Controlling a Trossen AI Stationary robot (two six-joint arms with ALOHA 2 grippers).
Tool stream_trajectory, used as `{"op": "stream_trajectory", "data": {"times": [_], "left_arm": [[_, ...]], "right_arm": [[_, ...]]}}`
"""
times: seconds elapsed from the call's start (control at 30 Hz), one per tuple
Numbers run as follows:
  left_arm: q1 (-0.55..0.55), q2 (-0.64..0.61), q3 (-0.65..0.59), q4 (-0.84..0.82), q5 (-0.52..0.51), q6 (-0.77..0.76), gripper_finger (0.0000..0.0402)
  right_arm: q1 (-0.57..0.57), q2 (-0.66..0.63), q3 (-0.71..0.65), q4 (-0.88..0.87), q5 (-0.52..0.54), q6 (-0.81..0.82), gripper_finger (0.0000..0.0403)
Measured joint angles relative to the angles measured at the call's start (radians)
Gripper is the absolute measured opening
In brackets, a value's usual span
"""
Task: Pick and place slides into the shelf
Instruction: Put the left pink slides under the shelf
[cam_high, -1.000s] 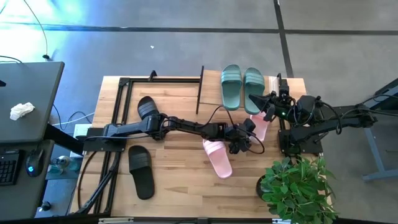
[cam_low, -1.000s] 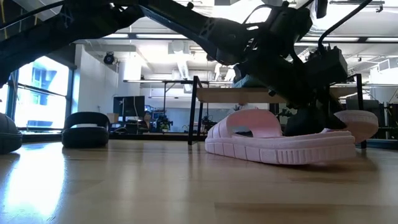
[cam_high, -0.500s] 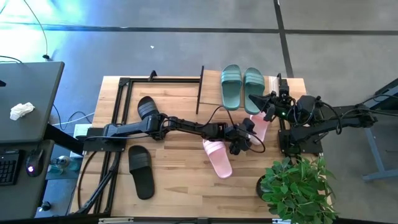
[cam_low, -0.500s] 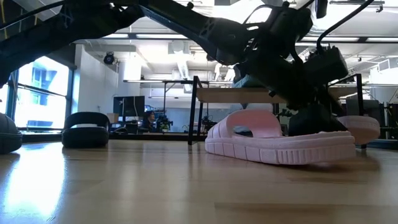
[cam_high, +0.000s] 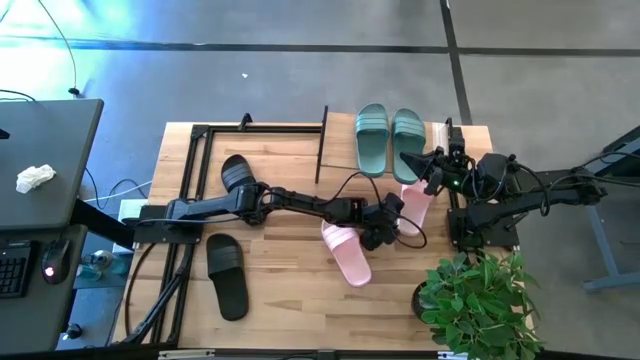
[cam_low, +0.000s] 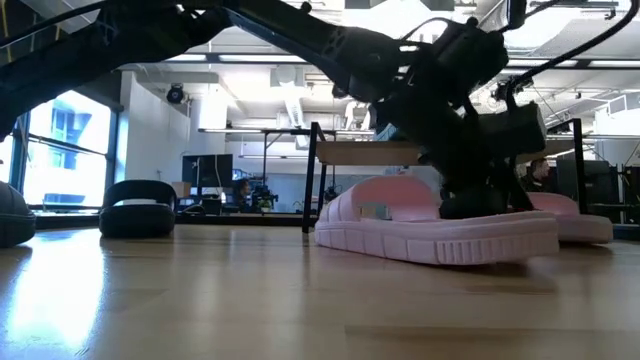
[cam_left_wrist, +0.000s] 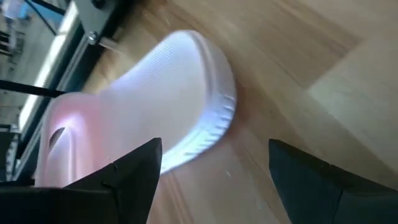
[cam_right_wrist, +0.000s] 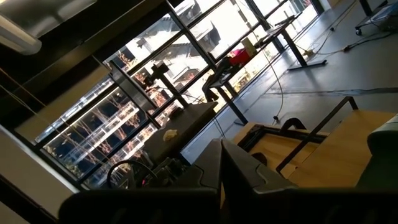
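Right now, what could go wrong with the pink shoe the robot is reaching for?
The left gripper is open beside the near pink slide, not gripping it, so closing now might nudge it away. The other pink slide lies close by, next to the shut right gripper, and the arms could bump.

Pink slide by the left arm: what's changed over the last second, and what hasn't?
The left gripper has opened its jaws and let go of the other pink slide; the near one has slid a little toward the left arm's side and lies flat on the table. The right gripper stays shut above the other pink slide. The green slides and black slides are unmoved.
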Motion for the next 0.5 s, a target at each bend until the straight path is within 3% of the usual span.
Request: {"op": "stream_trajectory", "data": {"times": [0.2, 0.37, 0.5], "left_arm": [[-0.012, -0.002, 0.158, -0.168, 0.010, 0.001, 0.0264], [-0.014, -0.055, 0.148, -0.210, 0.009, -0.063, 0.0255], [-0.013, -0.101, 0.148, -0.371, 0.010, -0.176, 0.0242]], "right_arm": [[0.000, 0.000, 0.000, -0.004, -0.009, -0.004, 0.0000], [0.000, -0.014, 0.000, -0.025, -0.010, -0.010, 0.0000], [0.000, -0.056, 0.002, -0.086, -0.012, -0.012, 0.0000]]}}
